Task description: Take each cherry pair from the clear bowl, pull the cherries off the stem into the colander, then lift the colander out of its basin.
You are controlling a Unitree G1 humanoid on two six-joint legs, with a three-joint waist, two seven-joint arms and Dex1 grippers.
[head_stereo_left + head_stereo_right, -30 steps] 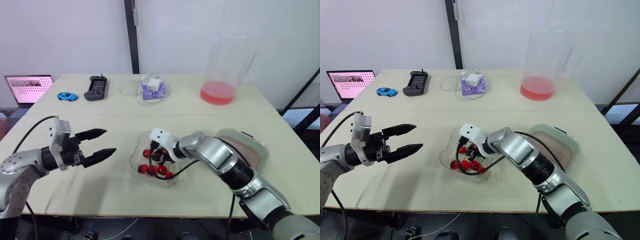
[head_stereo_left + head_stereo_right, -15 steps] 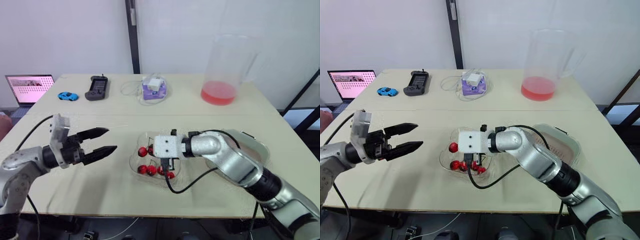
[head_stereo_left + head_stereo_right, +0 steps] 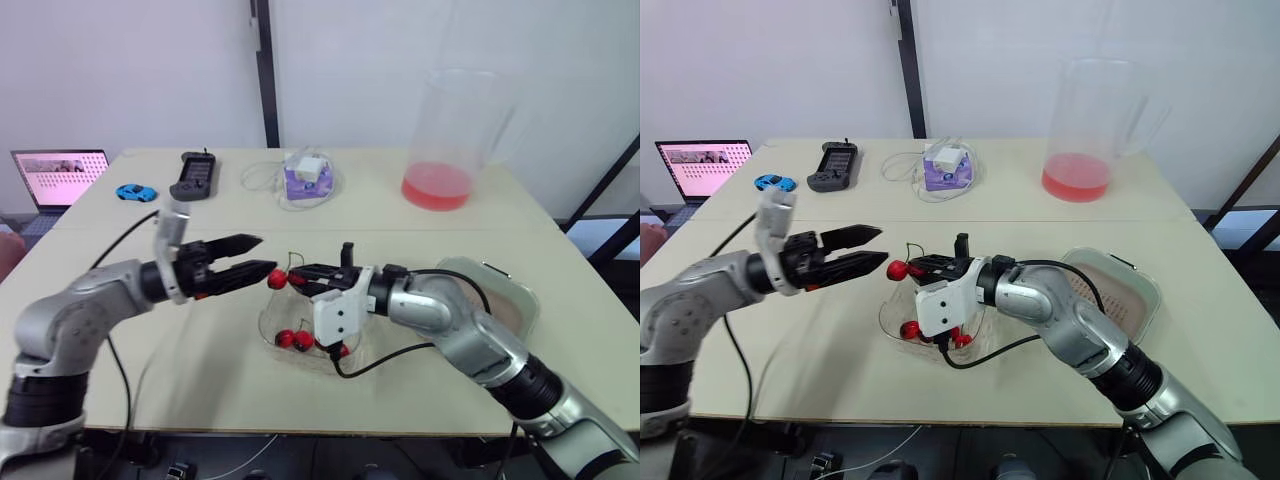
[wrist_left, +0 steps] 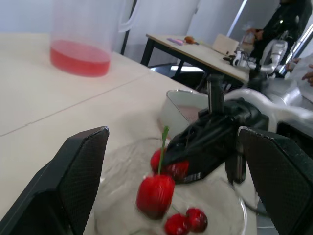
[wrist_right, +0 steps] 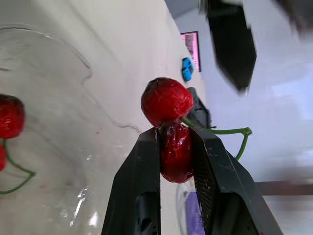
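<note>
Raised from the clear bowl (image 3: 890, 322), our right gripper (image 5: 174, 139) pinches a cherry pair (image 5: 166, 102) just beyond our open left gripper's (image 3: 881, 246) tips, ready for pulling.

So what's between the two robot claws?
One cherry of the pair pinched by the right claw, near the open left claw; left eye view shows it.

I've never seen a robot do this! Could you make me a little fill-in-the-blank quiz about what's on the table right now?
1. The right gripper grips a cherry pair by one ____, over the clear bowl.
2. The left gripper, near the free cherry, is ____.
3. The colander stands on the robot's ____ side of the bowl.
4. The toy car beside the laptop is ____.

Missing words: cherry; open; right; blue.
</note>
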